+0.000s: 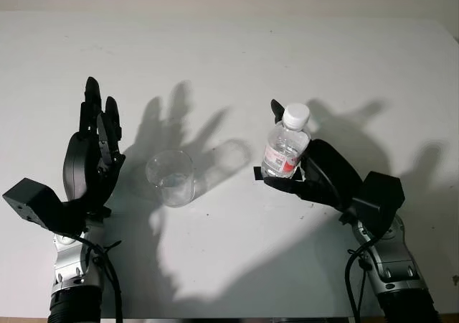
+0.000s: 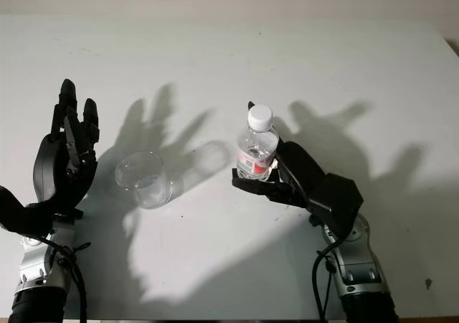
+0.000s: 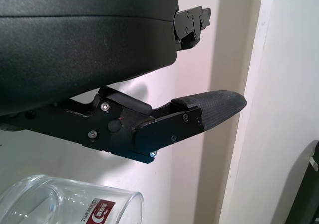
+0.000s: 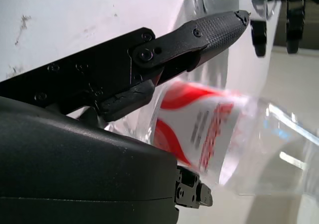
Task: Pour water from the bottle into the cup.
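Observation:
A clear plastic water bottle (image 1: 287, 145) with a white cap and red label stands upright right of centre on the white table (image 1: 229, 57). My right hand (image 1: 297, 172) is open around its lower body, one finger behind it and one under the label; the label (image 4: 199, 129) sits close against the fingers in the right wrist view. A clear glass cup (image 1: 171, 177) stands left of the bottle, upright. My left hand (image 1: 97, 140) is open just left of the cup, fingers pointing away from me, not touching it. The cup's rim (image 3: 70, 204) shows near the left hand's finger.
Hard shadows of both hands fall across the table behind the cup and bottle. The table's far edge meets a pale wall, and its right edge lies at the far right.

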